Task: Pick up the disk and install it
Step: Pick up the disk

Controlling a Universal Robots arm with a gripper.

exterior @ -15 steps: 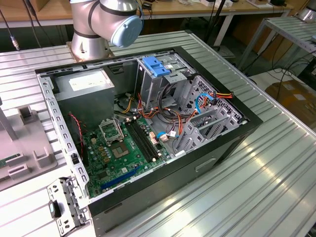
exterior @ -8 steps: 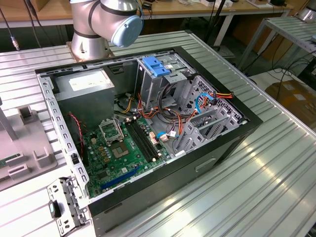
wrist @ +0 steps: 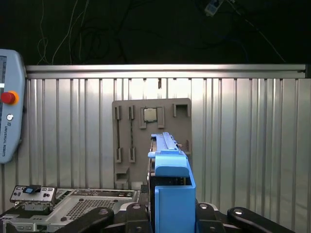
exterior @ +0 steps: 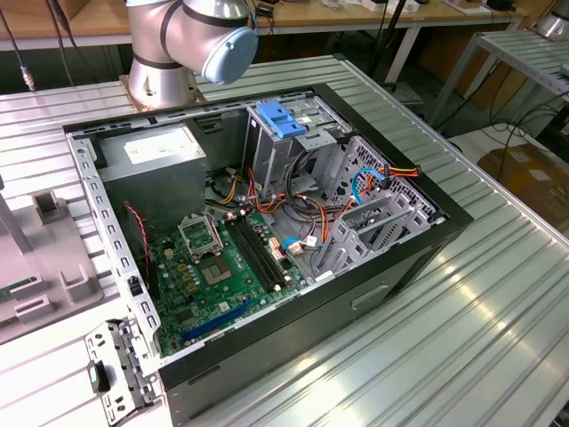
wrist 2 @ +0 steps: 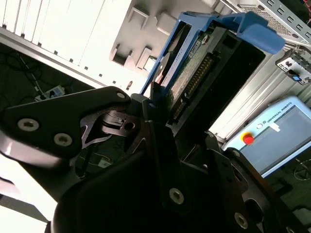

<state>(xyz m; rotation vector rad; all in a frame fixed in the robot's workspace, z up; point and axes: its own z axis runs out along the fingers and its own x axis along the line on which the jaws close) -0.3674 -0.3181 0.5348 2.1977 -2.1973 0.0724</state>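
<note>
My gripper [wrist 2: 167, 104] is shut on the disk [wrist 2: 194, 73], a dark drive in blue plastic side rails with its circuit board and connector edge showing. In the first wrist view the disk [wrist: 170, 170] stands edge-on between the black fingers of the gripper [wrist: 172, 216], held in the air above the ribbed aluminium table [wrist: 243, 145]. In the exterior view the open computer case [exterior: 418, 258] lies on its side. Its metal drive cage [exterior: 293, 151] is topped by a light-blue latch [exterior: 280, 120]. The arm's base joints [exterior: 187, 40] rise behind the case.
Inside the case are a grey power-supply box [exterior: 151, 165], a green motherboard [exterior: 213, 267] and loose cables [exterior: 373, 182]. A grey fixture plate [wrist: 150, 136] carrying a small chip lies on the table, with a teach pendant [wrist: 8, 111] beside it. A case corner [wrist: 73, 201] sits below.
</note>
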